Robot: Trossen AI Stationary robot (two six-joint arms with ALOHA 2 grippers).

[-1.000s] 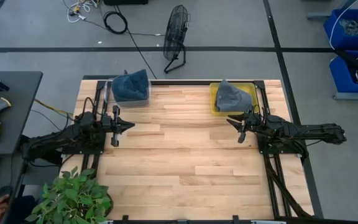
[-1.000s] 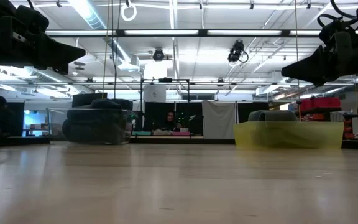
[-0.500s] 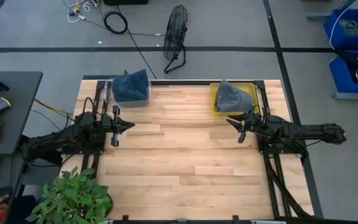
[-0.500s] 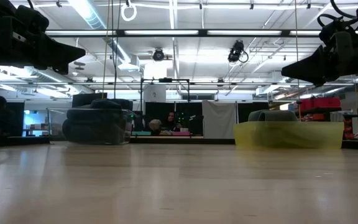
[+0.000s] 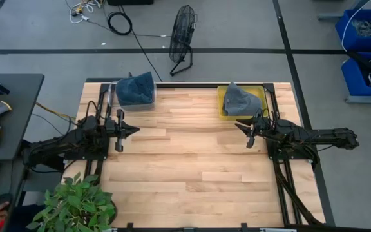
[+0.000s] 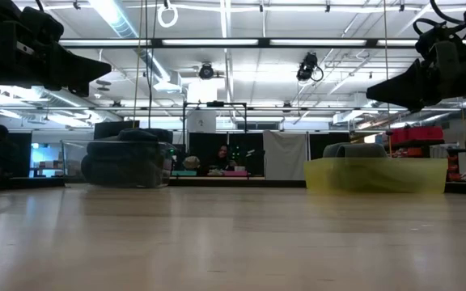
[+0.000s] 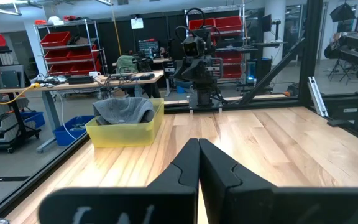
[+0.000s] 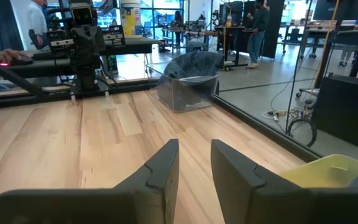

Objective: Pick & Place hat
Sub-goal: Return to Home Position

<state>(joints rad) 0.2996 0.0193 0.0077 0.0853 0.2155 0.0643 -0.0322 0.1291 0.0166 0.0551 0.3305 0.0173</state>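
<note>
A dark blue hat [image 5: 136,88] sits in a clear bin [image 5: 136,103] at the table's far left; it also shows in the right wrist view [image 8: 194,64]. A grey hat [image 5: 239,98] sits in a yellow bin [image 5: 224,109] at the far right; it also shows in the left wrist view [image 7: 124,111]. My left gripper [image 5: 137,129] hovers above the table's left side, shut and empty, its fingers meeting in the left wrist view [image 7: 199,144]. My right gripper [image 5: 236,124] hovers above the right side, open and empty, with a gap between its fingers in the right wrist view [image 8: 194,146].
Bare wooden tabletop [image 5: 192,161] lies between and in front of the two arms. A fan [image 5: 182,32] stands on the floor beyond the far edge. A potted plant [image 5: 76,206] stands at the near left corner. Blue crates [image 5: 366,32] stand far right.
</note>
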